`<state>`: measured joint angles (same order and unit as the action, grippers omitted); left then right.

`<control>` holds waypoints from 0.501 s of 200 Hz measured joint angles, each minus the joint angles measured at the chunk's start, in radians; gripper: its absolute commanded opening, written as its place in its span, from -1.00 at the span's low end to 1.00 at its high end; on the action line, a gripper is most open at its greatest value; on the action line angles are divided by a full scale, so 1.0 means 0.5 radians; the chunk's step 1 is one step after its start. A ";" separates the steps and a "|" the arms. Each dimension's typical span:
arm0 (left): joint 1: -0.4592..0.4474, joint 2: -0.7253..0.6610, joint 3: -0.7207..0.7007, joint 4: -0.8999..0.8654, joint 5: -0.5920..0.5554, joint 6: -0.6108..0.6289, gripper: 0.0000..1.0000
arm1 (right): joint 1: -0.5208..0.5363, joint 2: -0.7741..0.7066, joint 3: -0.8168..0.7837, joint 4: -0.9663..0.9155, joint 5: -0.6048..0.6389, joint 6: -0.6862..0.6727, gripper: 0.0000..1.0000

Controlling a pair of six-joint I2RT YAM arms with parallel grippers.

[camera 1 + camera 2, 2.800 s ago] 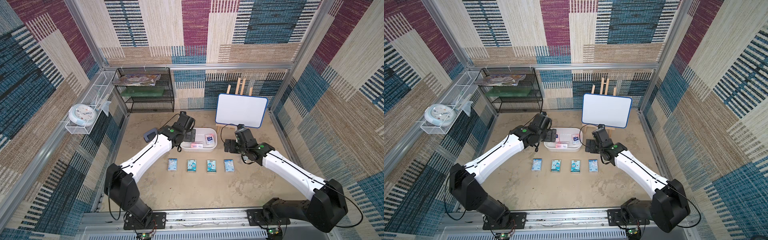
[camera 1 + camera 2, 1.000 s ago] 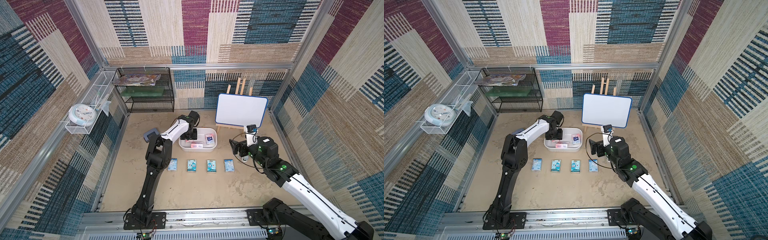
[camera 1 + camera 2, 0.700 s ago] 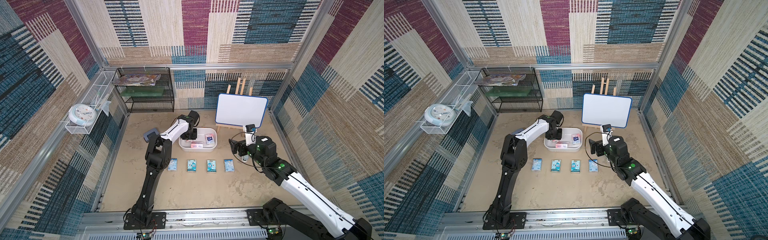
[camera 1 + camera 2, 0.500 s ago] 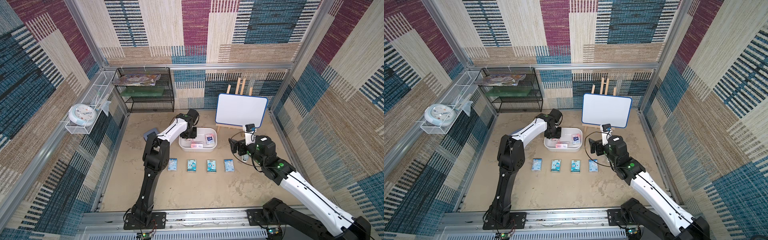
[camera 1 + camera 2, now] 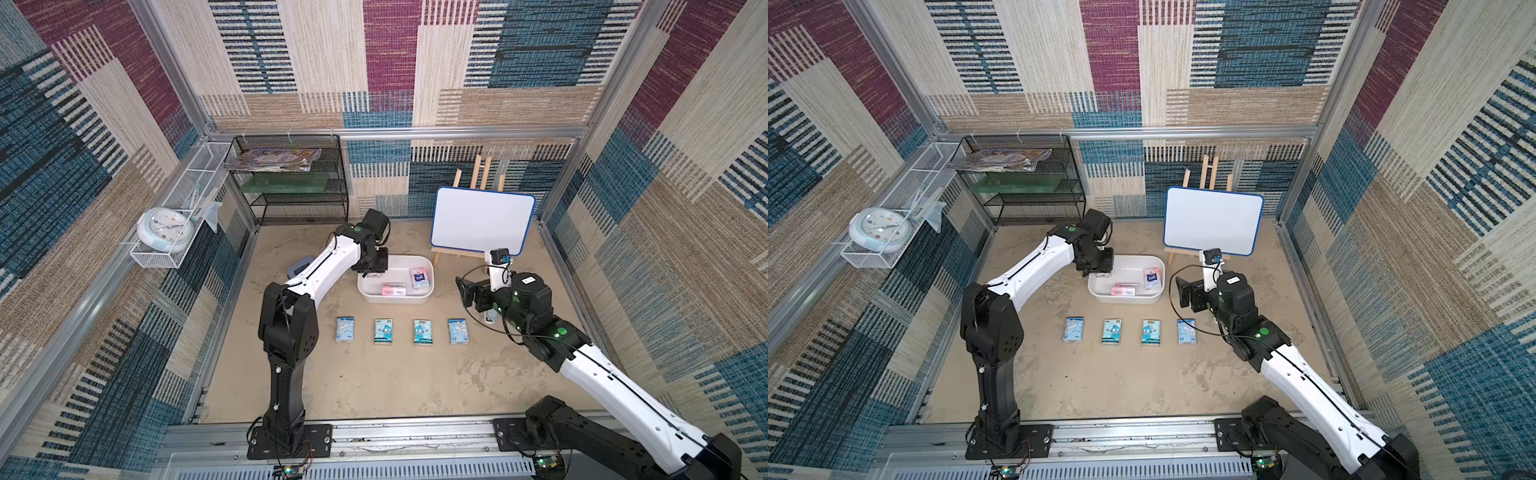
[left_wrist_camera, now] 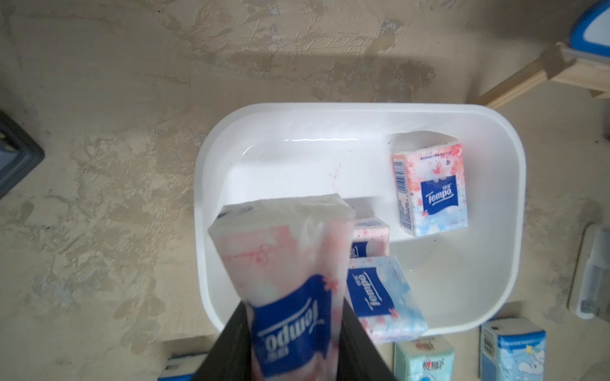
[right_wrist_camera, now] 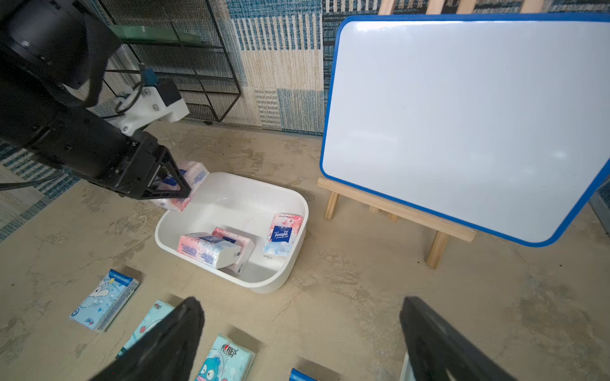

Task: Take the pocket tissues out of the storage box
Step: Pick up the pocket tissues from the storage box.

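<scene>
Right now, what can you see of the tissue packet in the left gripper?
The packet is a soft, plastic-wrapped pack, pink and white with a dark-blue Tempo logo. The left gripper is shut on its logo end, one black finger on each side; the other end sticks out free. It hangs tilted above a corner of the white box, seemingly touching nothing else.

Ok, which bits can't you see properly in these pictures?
Held Tempo packet: blurred in the left wrist view, near end hidden by the left gripper and the picture's edge.
Lower pink packet in the storage box: left wrist view, partly covered by the held packet and the pale blue packet.
Grey-blue object: in a top view, mostly behind the left arm.
Cartoon packets: print too small in both top views.
</scene>
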<state>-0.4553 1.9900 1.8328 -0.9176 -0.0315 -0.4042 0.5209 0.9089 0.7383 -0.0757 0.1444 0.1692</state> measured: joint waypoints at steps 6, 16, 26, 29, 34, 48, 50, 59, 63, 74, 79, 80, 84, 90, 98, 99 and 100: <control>-0.001 -0.045 -0.036 0.002 -0.001 -0.007 -0.23 | 0.000 0.000 -0.002 0.000 -0.001 0.001 0.96; -0.005 -0.122 -0.101 0.004 -0.007 -0.009 -0.23 | 0.000 0.000 -0.005 0.000 -0.017 0.005 0.97; -0.010 -0.197 -0.172 0.011 -0.012 -0.010 -0.23 | 0.000 -0.001 -0.008 0.000 -0.031 0.008 0.97; -0.012 -0.220 -0.193 0.009 -0.014 -0.015 -0.24 | 0.000 -0.001 -0.010 0.000 -0.030 0.008 0.97; -0.014 -0.262 -0.233 0.006 -0.014 -0.017 -0.24 | 0.000 -0.001 -0.011 0.001 -0.031 0.009 0.97; -0.019 -0.368 -0.343 0.010 -0.021 -0.030 -0.24 | 0.000 -0.002 -0.014 0.000 -0.043 0.014 0.96; -0.018 -0.382 -0.359 0.010 -0.023 -0.030 -0.24 | 0.000 -0.002 -0.014 0.000 -0.045 0.014 0.96; -0.023 -0.458 -0.440 0.011 -0.033 -0.037 -0.25 | 0.000 -0.002 -0.014 0.000 -0.044 0.016 0.97; -0.025 -0.493 -0.477 0.012 -0.036 -0.043 -0.25 | 0.000 -0.002 -0.014 0.000 -0.044 0.017 0.96; -0.028 -0.587 -0.576 0.008 -0.043 -0.065 -0.26 | 0.000 -0.003 -0.014 0.000 -0.044 0.022 0.97; -0.031 -0.631 -0.623 0.013 -0.044 -0.073 -0.27 | 0.000 -0.003 -0.014 -0.001 -0.044 0.022 0.96; -0.031 -0.640 -0.632 0.011 -0.043 -0.072 -0.27 | 0.000 -0.004 -0.014 -0.001 -0.044 0.022 0.97; -0.032 -0.677 -0.671 0.011 -0.043 -0.074 -0.27 | 0.000 -0.004 -0.014 -0.001 -0.045 0.022 0.97; -0.036 -0.733 -0.730 0.007 -0.043 -0.082 -0.27 | 0.000 -0.005 -0.014 -0.001 -0.045 0.023 0.96; -0.037 -0.801 -0.800 0.008 -0.043 -0.094 -0.28 | 0.000 -0.005 -0.014 -0.002 -0.046 0.024 0.96; -0.037 -0.808 -0.808 0.008 -0.043 -0.097 -0.28 | 0.000 -0.005 -0.014 -0.002 -0.046 0.024 0.96; -0.037 -0.816 -0.816 0.007 -0.042 -0.098 -0.28 | 0.000 -0.005 -0.014 -0.002 -0.047 0.024 0.97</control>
<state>-0.4736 1.5822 1.4246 -0.9142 -0.0525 -0.4534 0.5209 0.9066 0.7315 -0.0765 0.1211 0.1810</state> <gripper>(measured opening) 0.372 0.982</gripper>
